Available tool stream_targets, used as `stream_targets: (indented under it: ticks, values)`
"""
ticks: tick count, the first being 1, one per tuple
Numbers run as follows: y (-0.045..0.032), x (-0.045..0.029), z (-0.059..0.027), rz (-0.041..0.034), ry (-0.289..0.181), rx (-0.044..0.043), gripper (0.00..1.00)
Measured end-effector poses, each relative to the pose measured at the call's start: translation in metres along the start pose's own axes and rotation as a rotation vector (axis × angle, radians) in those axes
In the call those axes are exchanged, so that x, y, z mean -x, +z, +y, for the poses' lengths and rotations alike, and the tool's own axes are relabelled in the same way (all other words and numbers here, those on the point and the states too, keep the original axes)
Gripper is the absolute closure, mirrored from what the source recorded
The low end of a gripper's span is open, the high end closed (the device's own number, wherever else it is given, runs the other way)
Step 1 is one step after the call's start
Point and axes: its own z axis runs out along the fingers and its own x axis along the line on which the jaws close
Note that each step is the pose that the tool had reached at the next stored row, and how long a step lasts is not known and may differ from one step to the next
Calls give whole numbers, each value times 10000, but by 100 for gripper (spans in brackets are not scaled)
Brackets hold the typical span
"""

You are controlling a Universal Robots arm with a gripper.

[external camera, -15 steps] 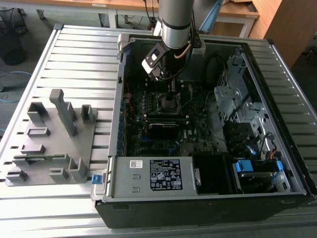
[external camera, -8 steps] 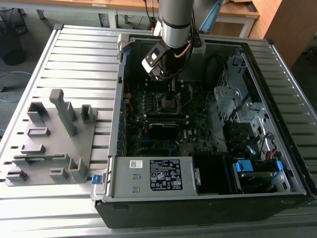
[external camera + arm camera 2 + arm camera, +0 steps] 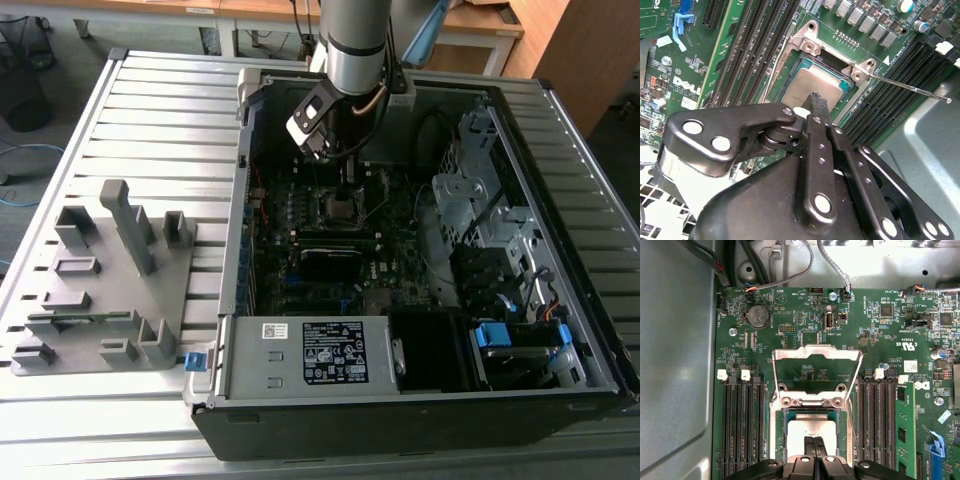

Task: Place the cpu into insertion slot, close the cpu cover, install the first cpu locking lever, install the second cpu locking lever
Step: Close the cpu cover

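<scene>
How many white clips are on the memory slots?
4 in the first wrist view: two clips on one side of the cpu, two on the other; others may be hidden.

Dull silver-grey cpu (image 3: pixel 810 427), green motherboard (image 3: pixel 805 330), black gripper (image 3: pixel 814 441)

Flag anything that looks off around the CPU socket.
Nothing damaged or askew. The cpu lies square in its socket; the cpu cover is swung open and a locking lever sticks out unlatched.
</scene>
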Motion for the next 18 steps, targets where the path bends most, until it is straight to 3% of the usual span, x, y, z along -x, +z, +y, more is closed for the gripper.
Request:
stream_targets:
  ticks: [6,15,18]
  values:
    - [-23,1,1,-4,0,-2,90]
    - [-176,5,9,0,0,0,90]
    - [-191,5,10,1,0,1,90]
